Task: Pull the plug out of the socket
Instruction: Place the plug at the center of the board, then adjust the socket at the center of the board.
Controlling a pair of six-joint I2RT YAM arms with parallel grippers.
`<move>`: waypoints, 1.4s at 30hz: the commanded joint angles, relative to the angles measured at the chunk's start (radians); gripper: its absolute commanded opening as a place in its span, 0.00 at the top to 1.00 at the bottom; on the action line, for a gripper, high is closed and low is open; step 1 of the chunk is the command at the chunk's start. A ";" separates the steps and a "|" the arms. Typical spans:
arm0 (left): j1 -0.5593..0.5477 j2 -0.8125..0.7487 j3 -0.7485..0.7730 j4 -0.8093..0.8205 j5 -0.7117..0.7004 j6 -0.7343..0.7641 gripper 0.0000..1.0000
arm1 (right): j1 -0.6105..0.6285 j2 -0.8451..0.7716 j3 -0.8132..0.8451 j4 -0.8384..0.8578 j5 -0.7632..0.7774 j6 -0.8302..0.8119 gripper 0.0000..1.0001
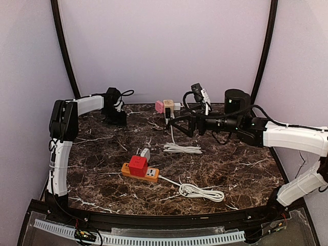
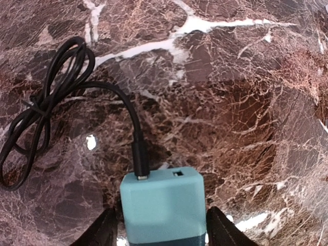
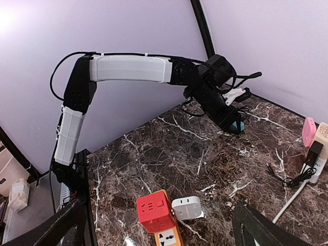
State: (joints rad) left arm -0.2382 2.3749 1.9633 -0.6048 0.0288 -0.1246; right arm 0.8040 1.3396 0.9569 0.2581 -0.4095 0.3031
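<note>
Teal charger (image 2: 164, 202) inside part-open left hand (image 2: 161, 236)

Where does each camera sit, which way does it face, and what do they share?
Top external: above and behind the robot, looking down on the marble table; left arm and right arm show.
Left wrist: on the left arm, looking down at a teal charger between its own fingers.
Right wrist: on the right arm, facing the left arm across the table; its fingertips show below.
Shared: red cube, in top and right wrist.
</note>
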 commanded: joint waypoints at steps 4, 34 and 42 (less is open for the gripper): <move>0.007 -0.051 0.038 -0.101 -0.014 -0.015 0.35 | -0.005 0.001 0.004 0.024 -0.031 0.004 0.01; -0.270 -1.096 -0.955 0.059 -0.010 -0.305 0.16 | -0.042 0.331 0.083 -0.120 -0.076 0.017 0.13; -0.286 -1.261 -1.190 0.104 0.038 -0.469 0.43 | -0.041 0.489 0.131 -0.076 -0.208 0.048 0.24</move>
State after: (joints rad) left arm -0.5148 1.1492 0.8562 -0.5388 0.0341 -0.4839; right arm 0.7689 1.7832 1.0538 0.1493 -0.5323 0.3336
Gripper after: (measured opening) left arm 0.641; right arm 0.785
